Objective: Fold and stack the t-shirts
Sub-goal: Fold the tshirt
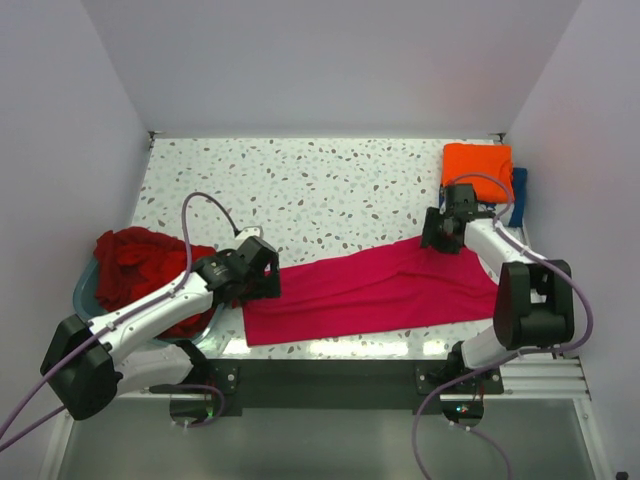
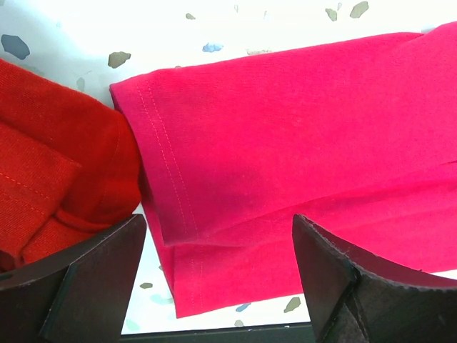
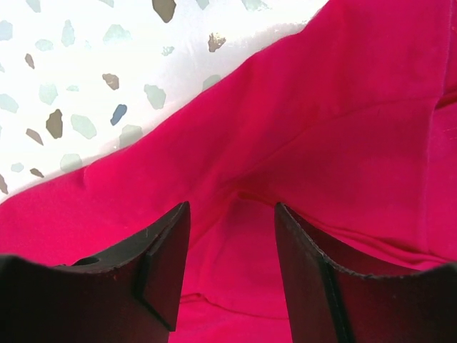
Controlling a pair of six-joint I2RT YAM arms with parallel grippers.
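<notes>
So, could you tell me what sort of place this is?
Probably a robotics lab cell, not a home: plain white walls enclose a speckled table, with a metal rail along its near edge.

Left arm [image 1: 150,312] and right arm [image 1: 490,240]: white link shells, black joint housings, black base plates [image 1: 222,380]. Each trails a lilac cable [image 1: 188,235]. Fingers [image 2: 89,279] are matte dark, blocky, chamfered at the inner edges.

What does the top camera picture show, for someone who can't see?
A pink t-shirt lies in a long strip across a speckled table, left gripper and right gripper at its ends. Red shirts are heaped left, an orange shirt far right.
</notes>
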